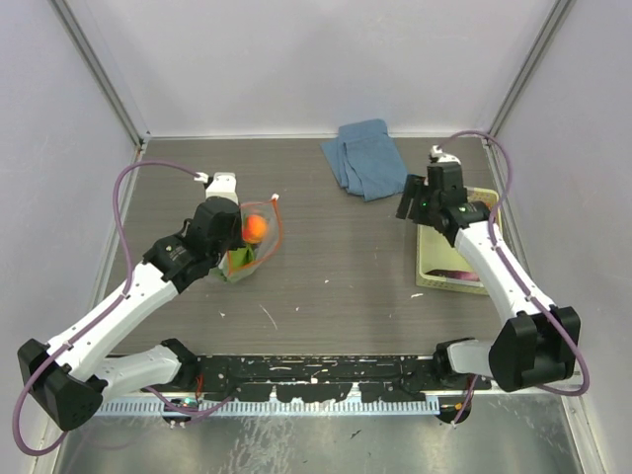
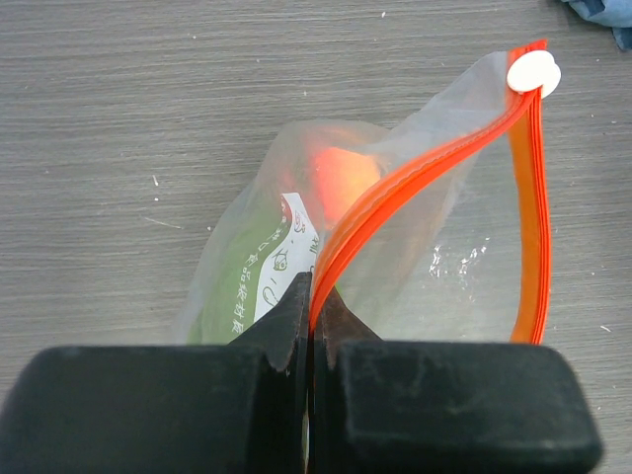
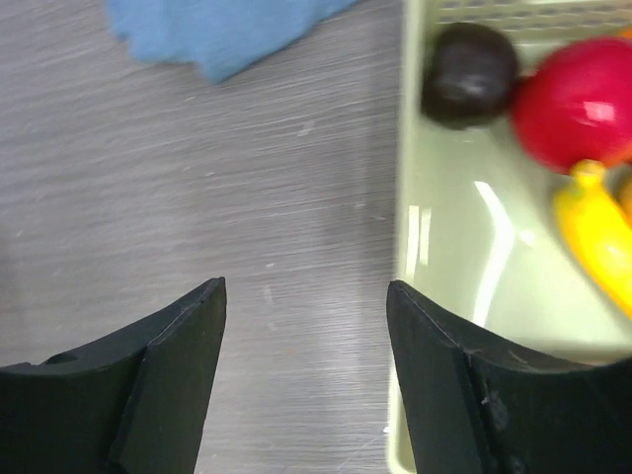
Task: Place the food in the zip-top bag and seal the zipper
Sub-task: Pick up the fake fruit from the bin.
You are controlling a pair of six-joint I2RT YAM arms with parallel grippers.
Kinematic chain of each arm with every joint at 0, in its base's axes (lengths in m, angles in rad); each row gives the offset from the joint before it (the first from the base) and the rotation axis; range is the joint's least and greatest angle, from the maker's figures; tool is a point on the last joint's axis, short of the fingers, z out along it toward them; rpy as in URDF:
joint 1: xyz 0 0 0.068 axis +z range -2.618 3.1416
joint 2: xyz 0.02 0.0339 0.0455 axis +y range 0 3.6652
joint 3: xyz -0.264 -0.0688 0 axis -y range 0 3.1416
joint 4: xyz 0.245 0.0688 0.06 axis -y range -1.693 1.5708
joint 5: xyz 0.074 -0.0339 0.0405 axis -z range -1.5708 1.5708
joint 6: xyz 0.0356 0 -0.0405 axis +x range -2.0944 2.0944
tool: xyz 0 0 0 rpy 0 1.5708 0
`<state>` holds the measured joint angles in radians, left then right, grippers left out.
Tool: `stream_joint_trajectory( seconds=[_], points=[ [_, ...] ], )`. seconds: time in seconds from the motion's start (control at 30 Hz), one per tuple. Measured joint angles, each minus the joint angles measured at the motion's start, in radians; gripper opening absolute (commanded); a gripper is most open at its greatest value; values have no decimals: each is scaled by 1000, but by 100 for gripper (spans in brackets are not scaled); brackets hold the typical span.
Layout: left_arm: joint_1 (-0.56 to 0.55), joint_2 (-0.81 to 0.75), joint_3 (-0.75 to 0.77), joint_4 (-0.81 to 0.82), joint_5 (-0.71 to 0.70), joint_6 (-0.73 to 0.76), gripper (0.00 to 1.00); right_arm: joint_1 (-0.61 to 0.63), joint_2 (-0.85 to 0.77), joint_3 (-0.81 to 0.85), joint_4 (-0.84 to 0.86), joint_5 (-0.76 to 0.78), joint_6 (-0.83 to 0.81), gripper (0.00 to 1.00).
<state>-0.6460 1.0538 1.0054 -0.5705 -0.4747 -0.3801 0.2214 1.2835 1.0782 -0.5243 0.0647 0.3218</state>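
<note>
Pinching the zipper (image 2: pixel 434 163): left gripper (image 2: pixel 311 298) clamped, arm stretched forward.
Right gripper (image 3: pixel 304 296) points down, fingers apart, above basket (image 3: pixel 454 276) rim.

Top cam: fixed, high behind arm bases, looks down over whole worktop (image 1: pixel 336 247). Left wrist cam: v. close, sights along left gripper (image 2: pixel 312 296) onto zip-top bag (image 2: pixel 444 257), also seen from top. Right wrist cam: close, looks down past right gripper (image 3: pixel 304 296); shares blue cloth (image 3: pixel 217 30) and basket (image 3: pixel 444 276) w/ top view.
</note>
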Motion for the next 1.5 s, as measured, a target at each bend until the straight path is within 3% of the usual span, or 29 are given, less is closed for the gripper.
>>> stream_joint_trajectory(
  seconds=[0.37, 0.47, 0.8, 1.0, 1.5],
  points=[
    [0, -6, -10, 8, 8, 1, 0, -282, -8, -90, 93, 124, 58, 73],
    [0, -7, -11, 11, 12, 1, 0, -333, 23, -101, 135, 122, 89, 78],
    [0, -9, -12, 13, 18, 2, 0, -362, 262, -22, 230, 199, 127, 96],
    [0, -11, -13, 13, 18, 2, 0, -394, 341, 10, 251, 210, 125, 97],
    [0, -11, -13, 13, 18, 3, 0, -415, 540, 98, 257, 51, 118, 100]
  ],
)
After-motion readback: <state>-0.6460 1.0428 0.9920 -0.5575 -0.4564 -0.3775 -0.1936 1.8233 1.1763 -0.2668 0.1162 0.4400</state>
